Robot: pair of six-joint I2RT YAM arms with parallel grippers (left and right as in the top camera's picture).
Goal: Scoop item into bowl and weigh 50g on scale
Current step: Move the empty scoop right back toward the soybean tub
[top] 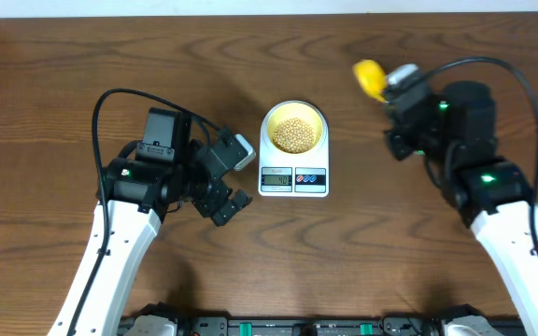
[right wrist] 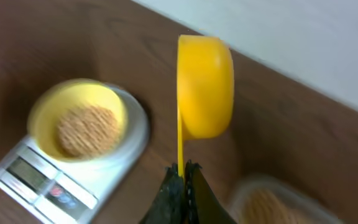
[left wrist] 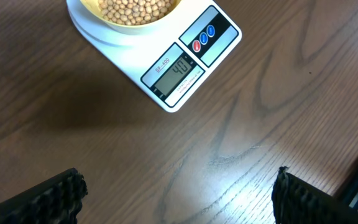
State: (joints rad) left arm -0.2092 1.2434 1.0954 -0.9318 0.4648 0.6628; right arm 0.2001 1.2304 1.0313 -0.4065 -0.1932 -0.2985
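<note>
The right gripper (right wrist: pixel 184 171) is pinched tight on the thin handle of the yellow spoon (right wrist: pixel 205 87), which points straight out from it, toward the table's (top: pixel 63 75) back edge. The left gripper (left wrist: pixel 179 199) hangs wide apart, empty. The bowl (top: pixel 270 126) of beans (top: pixel 293 136) sits on the scale (top: pixel 293 180) mid-table, left of the spoon; blur hides what the spoon holds.

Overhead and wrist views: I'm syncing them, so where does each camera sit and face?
Overhead: above the table, looking down at scale; left arm and right arm show.
Left wrist: over the table, facing the scale; open fingers at bottom corners.
Right wrist: looks along shut fingers holding the spoon.
Shared: all three show scale and bowl.
</note>
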